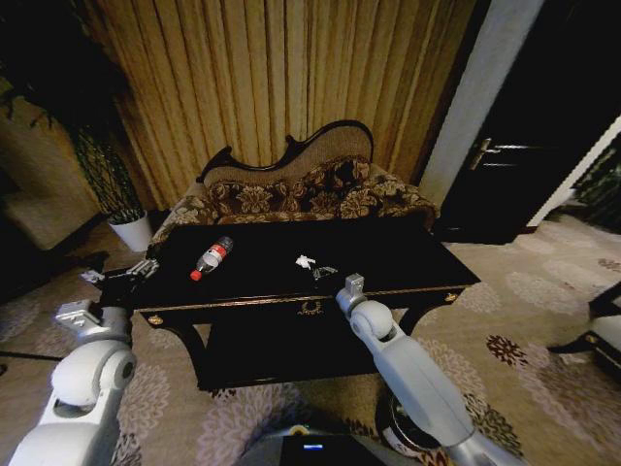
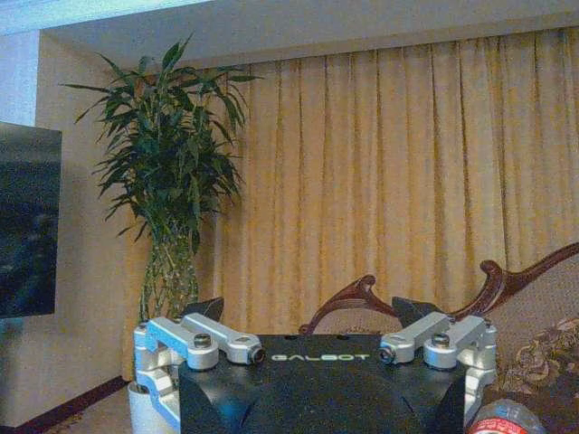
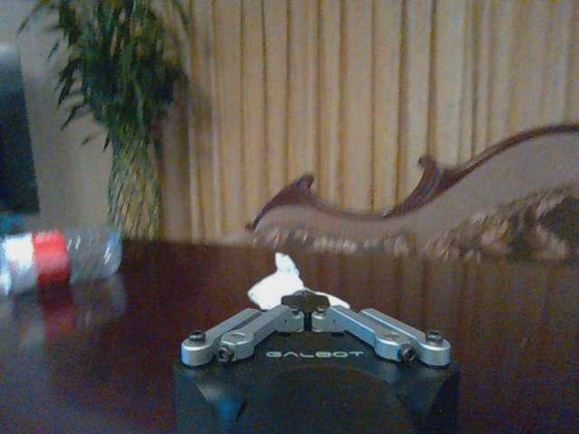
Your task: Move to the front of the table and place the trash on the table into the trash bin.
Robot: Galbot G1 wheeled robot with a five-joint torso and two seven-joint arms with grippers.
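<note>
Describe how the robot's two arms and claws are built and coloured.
Both arms are glossy white-grey tubes with rounded joints. The left claw and right claw each have a black body lettered GALBOT, silver bolted linkage bars and dark fingertips.

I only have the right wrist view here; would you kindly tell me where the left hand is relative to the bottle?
Observer: In the head view the left hand is at the left end of the table, beside the bottle but apart from it.
Operator: Thank you. Is that hand open?
Observer: Yes. The left wrist view shows its fingers spread, with nothing between them.
</note>
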